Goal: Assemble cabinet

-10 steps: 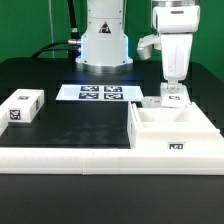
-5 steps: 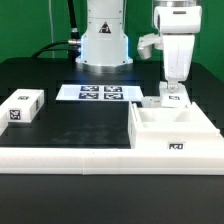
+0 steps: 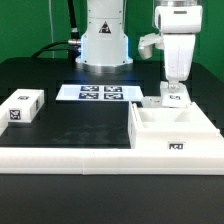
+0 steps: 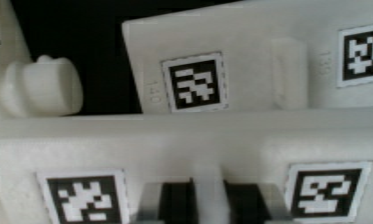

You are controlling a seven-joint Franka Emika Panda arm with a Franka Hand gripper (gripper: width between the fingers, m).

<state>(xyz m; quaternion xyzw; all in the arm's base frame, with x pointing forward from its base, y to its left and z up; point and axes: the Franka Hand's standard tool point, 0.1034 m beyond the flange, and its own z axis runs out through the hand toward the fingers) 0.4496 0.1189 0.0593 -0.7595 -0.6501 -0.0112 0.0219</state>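
The cabinet's square white body (image 3: 150, 140) lies open-topped at the exterior view's right, a marker tag on its front wall. Just behind it my gripper (image 3: 174, 92) points straight down, shut on a small white panel (image 3: 174, 100) that bears tags. In the wrist view the dark fingers (image 4: 174, 203) pinch a thin white ridge of that panel (image 4: 165, 150), with my gripper (image 4: 208, 200) between two of its tags. Beyond it shows another tagged white panel. Another small white panel (image 3: 22, 106) lies far off at the exterior view's left.
The marker board (image 3: 100, 93) lies flat at the back centre, in front of the arm's base (image 3: 104, 45). A long low white L-shaped rail (image 3: 70, 158) runs along the table's front and beside the body. A rounded white knob-like part (image 4: 41, 85) shows in the wrist view.
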